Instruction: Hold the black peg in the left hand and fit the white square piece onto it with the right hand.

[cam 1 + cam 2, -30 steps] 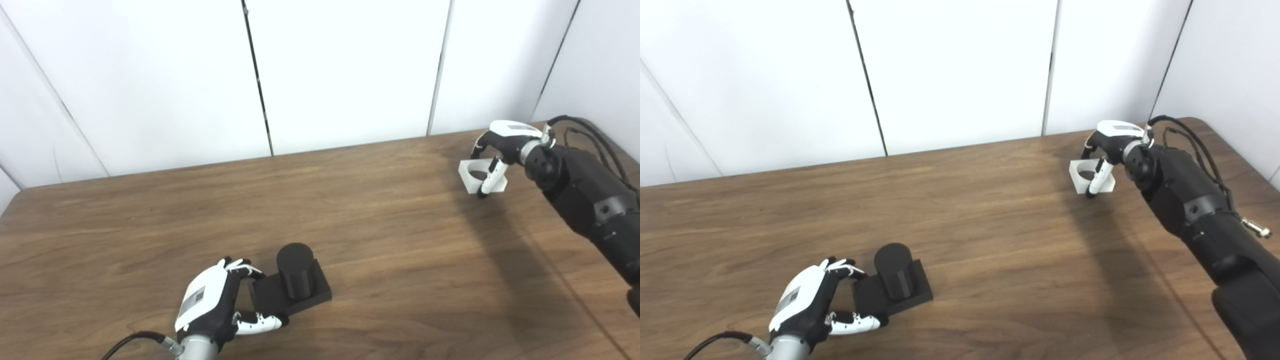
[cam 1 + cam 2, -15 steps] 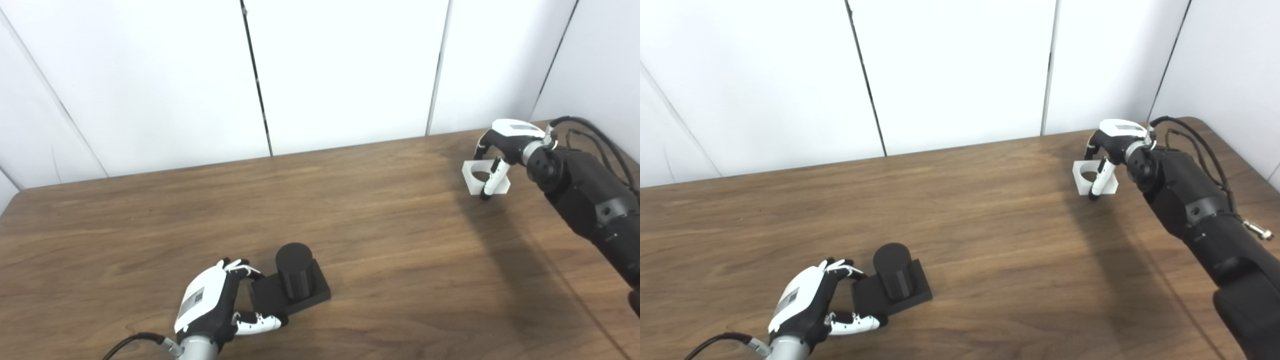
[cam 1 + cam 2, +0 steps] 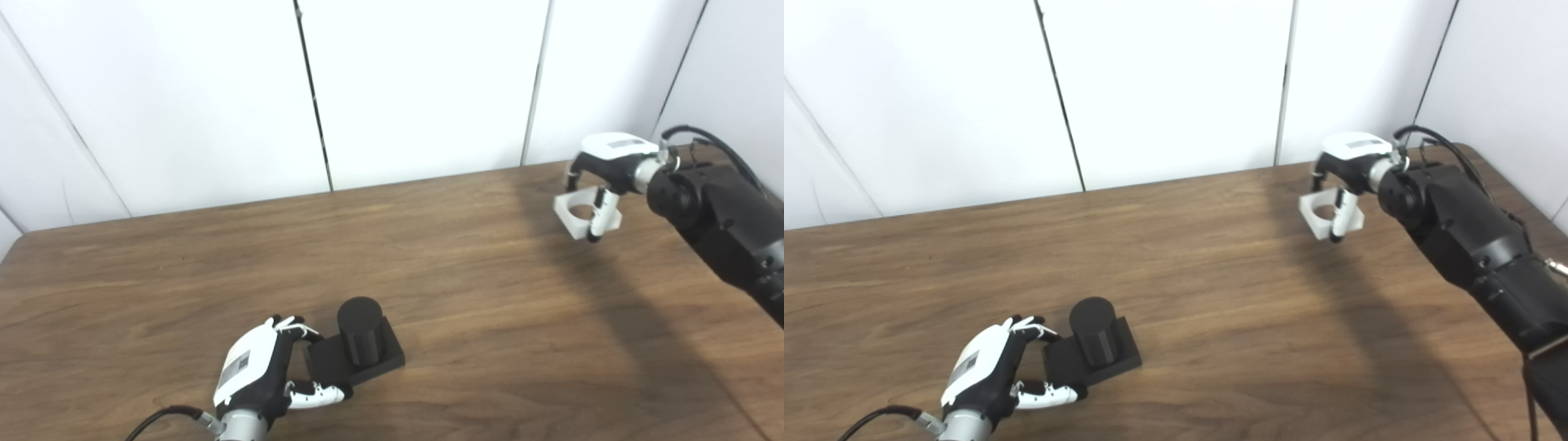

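Note:
A black peg (image 3: pixel 359 329), a short cylinder upright on a square black base, rests on the wooden table (image 3: pixel 184 269) near the front. My left hand (image 3: pixel 260 370) grips the base's left end between fingers and thumb. At the far right, my right hand (image 3: pixel 606 165) is shut on the white square piece (image 3: pixel 579 214), which has a round hole through it. The piece hangs tilted, lifted off the table, far from the peg. The same piece (image 3: pixel 1323 214) and peg (image 3: pixel 1093 340) appear in the right eye view.
White wall panels (image 3: pixel 429 86) stand right behind the table's far edge. The right arm's black forearm (image 3: pixel 729 236) and its cables reach over the table's right corner. Bare wood lies between the two hands.
My right hand has risen with the white square piece and drifted a little left, lifting it off the table. The left hand and peg have stayed put.

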`<state>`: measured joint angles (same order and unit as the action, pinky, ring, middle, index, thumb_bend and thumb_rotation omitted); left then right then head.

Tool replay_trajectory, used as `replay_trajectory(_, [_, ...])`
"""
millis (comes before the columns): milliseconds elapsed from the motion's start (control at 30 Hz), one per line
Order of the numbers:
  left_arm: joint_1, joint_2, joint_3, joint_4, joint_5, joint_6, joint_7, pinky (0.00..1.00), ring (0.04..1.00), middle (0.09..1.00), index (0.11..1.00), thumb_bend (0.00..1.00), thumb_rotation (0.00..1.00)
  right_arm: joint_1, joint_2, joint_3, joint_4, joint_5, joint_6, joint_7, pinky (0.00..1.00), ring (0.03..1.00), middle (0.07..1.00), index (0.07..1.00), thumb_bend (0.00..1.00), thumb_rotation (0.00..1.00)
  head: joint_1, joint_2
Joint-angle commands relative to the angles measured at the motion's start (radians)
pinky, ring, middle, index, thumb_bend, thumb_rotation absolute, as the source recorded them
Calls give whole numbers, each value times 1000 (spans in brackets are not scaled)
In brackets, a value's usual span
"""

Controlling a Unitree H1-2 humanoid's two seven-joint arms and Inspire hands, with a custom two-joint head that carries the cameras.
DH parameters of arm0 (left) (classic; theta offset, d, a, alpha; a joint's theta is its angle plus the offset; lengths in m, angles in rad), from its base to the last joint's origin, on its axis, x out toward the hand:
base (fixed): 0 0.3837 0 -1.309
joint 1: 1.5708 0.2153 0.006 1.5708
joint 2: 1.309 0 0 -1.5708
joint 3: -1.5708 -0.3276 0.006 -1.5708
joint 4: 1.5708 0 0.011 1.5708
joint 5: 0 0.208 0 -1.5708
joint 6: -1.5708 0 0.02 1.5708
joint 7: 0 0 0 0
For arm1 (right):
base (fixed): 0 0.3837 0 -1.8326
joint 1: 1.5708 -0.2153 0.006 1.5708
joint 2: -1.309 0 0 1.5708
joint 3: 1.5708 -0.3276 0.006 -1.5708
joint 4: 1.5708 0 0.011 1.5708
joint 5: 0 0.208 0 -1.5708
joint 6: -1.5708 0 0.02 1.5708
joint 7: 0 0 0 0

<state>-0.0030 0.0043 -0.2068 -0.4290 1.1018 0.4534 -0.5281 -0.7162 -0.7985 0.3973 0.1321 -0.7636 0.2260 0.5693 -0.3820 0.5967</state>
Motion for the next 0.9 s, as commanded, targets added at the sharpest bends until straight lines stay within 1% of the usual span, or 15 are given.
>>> replay_trajectory(0, [5,16,-7,33,22,14,-36,1000,1000,912,488,511,68,-45,-32,-17,-124,-12,17,75,1000,928,801,485,525,137,8,14])
replay_trajectory(100, [2,26,-11,39,19,12,-27,1000,1000,912,487,511,68,-44,-18,-22,-279,-3,20,170,985,920,798,485,524,135,15,15])
replay_trajectory(133, [1,28,-13,41,18,12,-24,1000,1000,913,487,510,68,-43,-12,-25,-305,-4,18,186,978,914,794,484,524,134,15,15])
replay_trajectory(200, [-2,38,-29,48,37,7,-15,1000,1000,910,487,510,69,-44,20,-19,-397,-9,23,232,974,911,790,484,524,134,19,16])
replay_trajectory(267, [-4,44,-39,50,49,8,-13,1000,1000,906,487,510,70,-45,49,-17,-455,-4,23,265,977,909,784,484,524,133,21,17])
replay_trajectory(367, [-6,42,-42,46,51,13,-18,1000,1000,907,486,510,69,-53,99,-7,-509,-1,9,302,982,906,783,484,524,134,28,22])
replay_trajectory(433, [-5,34,-39,41,50,14,-23,1000,1000,909,487,510,67,-61,145,4,-542,-3,3,319,962,898,774,483,524,136,22,20])
replay_trajectory(500, [-4,28,-38,35,55,15,-29,1000,1000,911,487,510,67,-71,184,12,-565,-3,14,350,973,910,780,483,525,137,12,16])
replay_trajectory(600, [-2,26,-44,33,67,14,-28,1000,1000,910,488,509,67,-84,243,20,-579,-4,19,381,978,916,786,484,525,136,26,25])
replay_trajectory(667, [2,18,-44,34,72,14,-25,1000,1000,910,488,509,67,-89,279,22,-572,7,13,385,980,917,783,483,524,136,36,30])
replay_trajectory(733, [5,7,-44,33,82,15,-24,1000,1000,910,487,509,67,-94,304,21,-569,16,2,385,983,919,780,483,524,136,44,36])
replay_trajectory(800, [6,-5,-46,28,97,15,-31,1000,1000,912,487,510,67,-102,321,19,-570,35,-14,383,972,921,778,483,524,136,77,57])
replay_trajectory(833, [7,-10,-46,24,99,15,-33,1000,1000,911,488,509,67,-106,330,19,-568,42,-18,384,969,923,778,483,524,135,83,60])
replay_trajectory(867, [7,-16,-45,21,101,15,-35,1000,1000,909,488,509,67,-110,336,20,-567,46,-19,386,969,926,780,483,524,134,107,76])
